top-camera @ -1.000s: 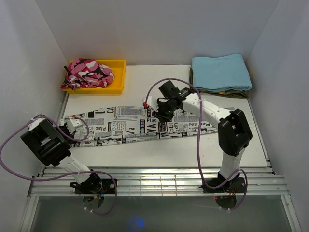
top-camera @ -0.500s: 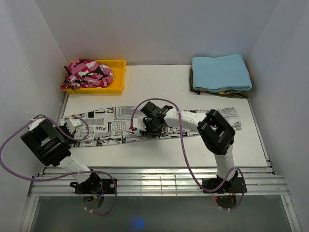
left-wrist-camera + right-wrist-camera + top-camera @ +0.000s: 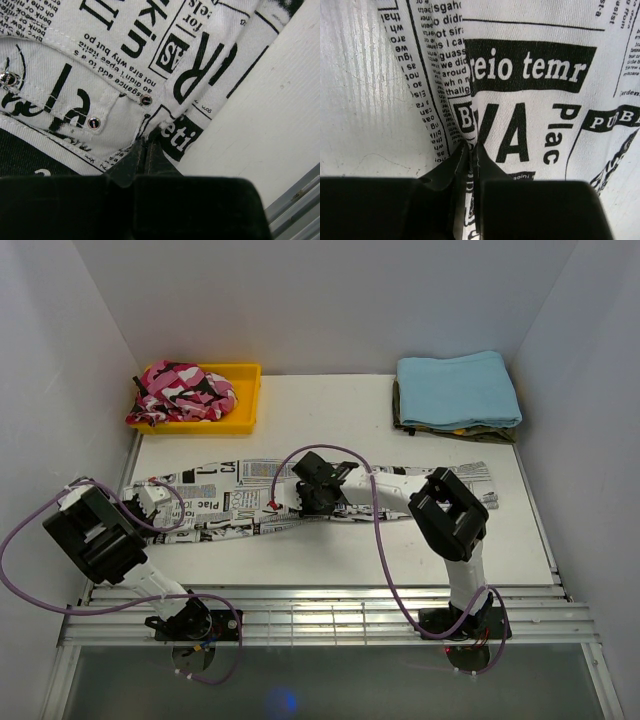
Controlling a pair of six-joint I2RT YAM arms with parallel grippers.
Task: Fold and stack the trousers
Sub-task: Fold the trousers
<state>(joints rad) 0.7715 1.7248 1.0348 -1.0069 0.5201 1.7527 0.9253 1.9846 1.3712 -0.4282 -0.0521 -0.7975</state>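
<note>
White newsprint trousers [image 3: 220, 502], lengthwise on table [image 3: 340, 410]; left gripper [image 3: 145, 145] pinching waistband edge, right gripper [image 3: 469, 148] pinching mid-leg fold.

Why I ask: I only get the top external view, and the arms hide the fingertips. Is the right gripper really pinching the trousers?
Observer: Yes. In the right wrist view the right gripper is shut on a raised fold of the trousers, close to their edge.
Operator: And the left one?
Observer: The left wrist view shows the left gripper shut on the trousers' edge, just below a corner with metal studs.
</note>
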